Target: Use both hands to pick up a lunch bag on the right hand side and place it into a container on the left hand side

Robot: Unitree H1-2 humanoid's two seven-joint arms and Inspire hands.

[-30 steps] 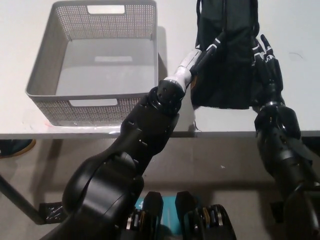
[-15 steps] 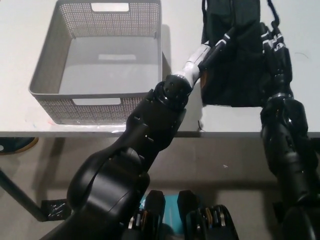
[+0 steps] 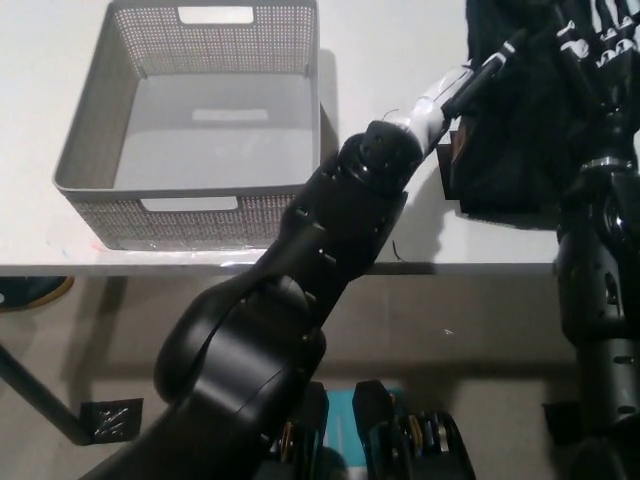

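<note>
Head view, the only one. One grey perforated container (image 3: 190,120) sits on the white table (image 3: 400,60), far left, with nothing in it. One black lunch bag (image 3: 520,130) is at the far right of the table, well apart from the container; its top is cut off by the upper edge, and whether its base touches the table can't be told. Left hand (image 3: 470,85) reaches across to the bag's left side, pressed against it; only the white wrist and a bit of the hand show, fingers lost against the black fabric, so can't tell its grip. Right hand (image 3: 600,35) is on the bag's right side at the top right corner, black on black, partly cut off; fingers lie against the bag, grip unclear.
</note>
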